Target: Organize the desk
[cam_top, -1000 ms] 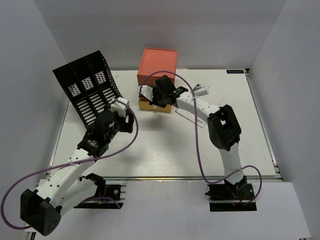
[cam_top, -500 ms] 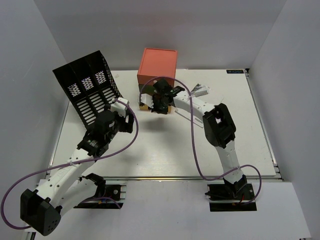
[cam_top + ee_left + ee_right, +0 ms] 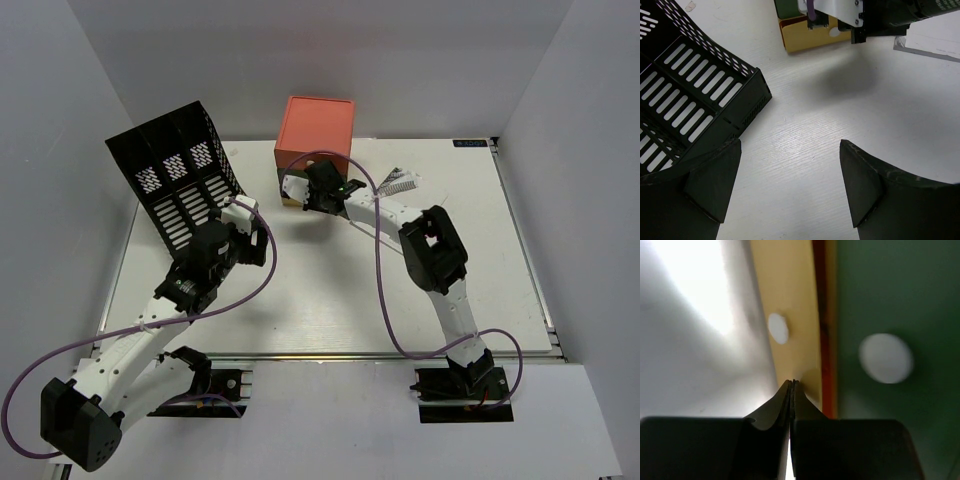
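While my right tool [image 3: 791, 385] is pinched fully together and holds nothing, its tips sit at the yellow drawer [image 3: 790, 300] front, seemingly in contact, just beside the white knob [image 3: 778, 328]. Alongside is the green drawer [image 3: 890, 290] of the drawer unit [image 3: 316, 130], at the far middle of the surface [image 3: 330, 300]. My left tool [image 3: 789, 150] hangs wide above the surface beside the black mesh organizer [image 3: 695, 95]. Risk noted: an off-centre push may skew the drawer or slide the whole unit backwards.
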{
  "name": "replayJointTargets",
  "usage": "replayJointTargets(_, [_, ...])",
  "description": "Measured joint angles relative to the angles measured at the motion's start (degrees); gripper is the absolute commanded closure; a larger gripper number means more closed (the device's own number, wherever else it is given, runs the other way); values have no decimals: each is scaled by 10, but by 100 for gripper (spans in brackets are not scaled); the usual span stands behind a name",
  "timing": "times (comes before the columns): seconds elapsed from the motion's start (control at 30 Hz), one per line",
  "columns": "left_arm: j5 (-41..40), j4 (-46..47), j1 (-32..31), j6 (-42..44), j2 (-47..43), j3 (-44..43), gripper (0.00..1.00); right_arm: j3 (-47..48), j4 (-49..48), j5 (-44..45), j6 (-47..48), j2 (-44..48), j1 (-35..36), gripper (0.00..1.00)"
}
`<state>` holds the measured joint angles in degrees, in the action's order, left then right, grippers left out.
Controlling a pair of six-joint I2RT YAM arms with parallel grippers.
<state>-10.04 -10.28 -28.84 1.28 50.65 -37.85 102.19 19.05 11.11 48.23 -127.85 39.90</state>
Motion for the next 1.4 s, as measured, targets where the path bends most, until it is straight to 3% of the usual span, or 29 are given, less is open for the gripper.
replayJointTargets(0.4, [0, 0, 0, 0, 0, 0, 11, -45, -86, 52, 2, 1, 3, 100])
replayJointTargets(0.6, [0, 0, 0, 0, -1, 0, 11, -134, 6, -127, -31, 104, -3, 98])
replayJointTargets(0.7, [0, 0, 0, 0, -3, 0, 11, -203, 24, -217, -73, 225, -12, 58])
replayJointTargets(0.73, [1, 0, 0, 0, -4, 0, 11, -224, 18, -240, -87, 265, -16, 36])
replayJointTargets(0.77, [1, 0, 0, 0, -5, 0, 11, -245, 16, -260, -103, 306, -23, 28])
replayJointTargets(0.83, [1, 0, 0, 0, -8, 0, 11, -285, -1, -281, -127, 374, -41, 17])
replayJointTargets(0.93, [2, 0, 0, 0, -12, 0, 11, -333, -19, -283, -160, 415, -67, 11])
replayJointTargets(1.03, [2, 0, 0, 0, -16, 0, 11, -372, -26, -241, -226, 403, -93, 16])
replayJointTargets(1.2, [5, 0, 0, 0, -20, 0, 11, -385, -25, -214, -328, 378, -150, 39])
replayJointTargets(1.3, [11, 1, 0, 0, -20, 0, 11, -381, -34, -213, -376, 378, -188, 47])
replayJointTargets(1.4, [20, 1, 0, 0, -20, 0, 11, -358, -35, -214, -417, 364, -229, 43])
